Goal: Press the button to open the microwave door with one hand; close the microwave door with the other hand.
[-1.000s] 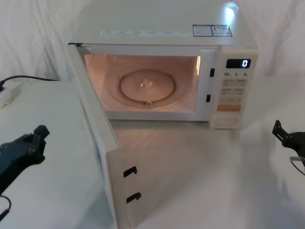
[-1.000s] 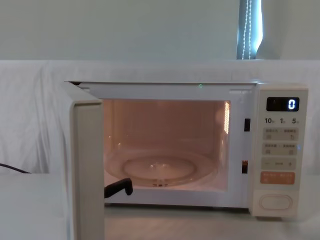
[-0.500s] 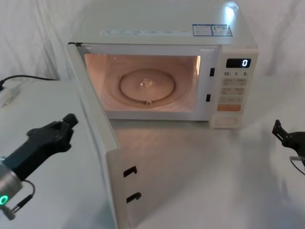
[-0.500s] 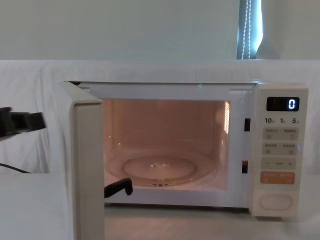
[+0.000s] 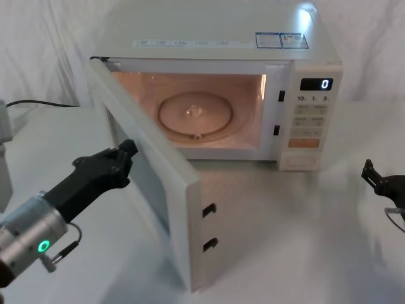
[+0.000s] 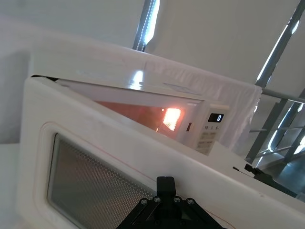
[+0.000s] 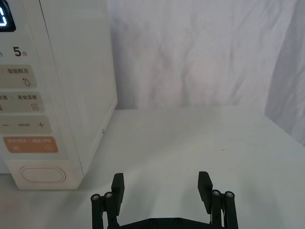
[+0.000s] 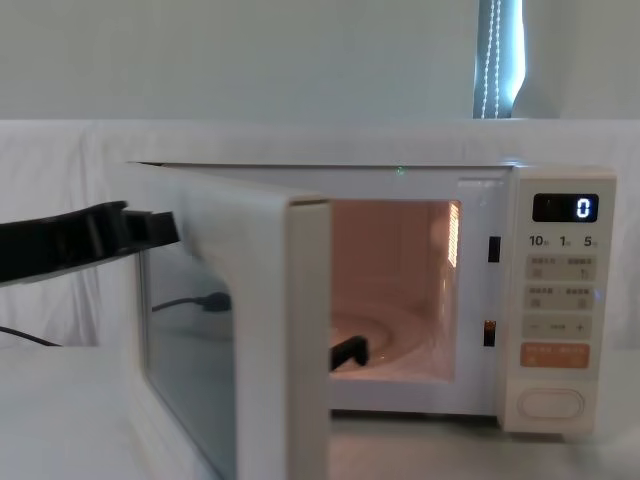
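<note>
Left gripper [image 5: 128, 152], fingers closed, is pressing against the half-open microwave door [image 5: 166, 190]; right gripper [image 7: 161, 186], fingers spread, is idling right of it.

The half-open microwave door [image 5: 166, 190] slants across the oven mouth, left gripper [image 5: 126, 152] against its outer face. Bare table [image 5: 304, 240] lies before the button [image 5: 299, 162].

The cream microwave door [image 5: 166, 209] stands half open, while the plain button [image 5: 300, 162] sits bottom right.
</note>
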Controlling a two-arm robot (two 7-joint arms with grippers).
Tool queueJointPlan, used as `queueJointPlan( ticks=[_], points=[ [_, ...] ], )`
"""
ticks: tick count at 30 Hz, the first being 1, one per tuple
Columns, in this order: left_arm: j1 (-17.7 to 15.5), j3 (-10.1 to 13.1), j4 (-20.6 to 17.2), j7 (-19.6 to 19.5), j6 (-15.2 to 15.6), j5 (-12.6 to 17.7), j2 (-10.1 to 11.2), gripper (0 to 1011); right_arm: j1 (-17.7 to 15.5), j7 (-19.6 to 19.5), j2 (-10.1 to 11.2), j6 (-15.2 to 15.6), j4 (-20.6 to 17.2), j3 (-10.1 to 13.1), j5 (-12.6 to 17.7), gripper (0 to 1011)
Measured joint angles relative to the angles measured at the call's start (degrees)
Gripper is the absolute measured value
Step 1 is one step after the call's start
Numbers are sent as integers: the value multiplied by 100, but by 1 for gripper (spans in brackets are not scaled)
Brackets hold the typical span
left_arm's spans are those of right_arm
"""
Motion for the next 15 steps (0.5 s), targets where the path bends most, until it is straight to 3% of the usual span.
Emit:
queueJointPlan(
  ticks=[15],
  points=[
    [-845,752,599,436,-234,361,-167,0,0,0,0,0,0,0,0,1002]
  ],
)
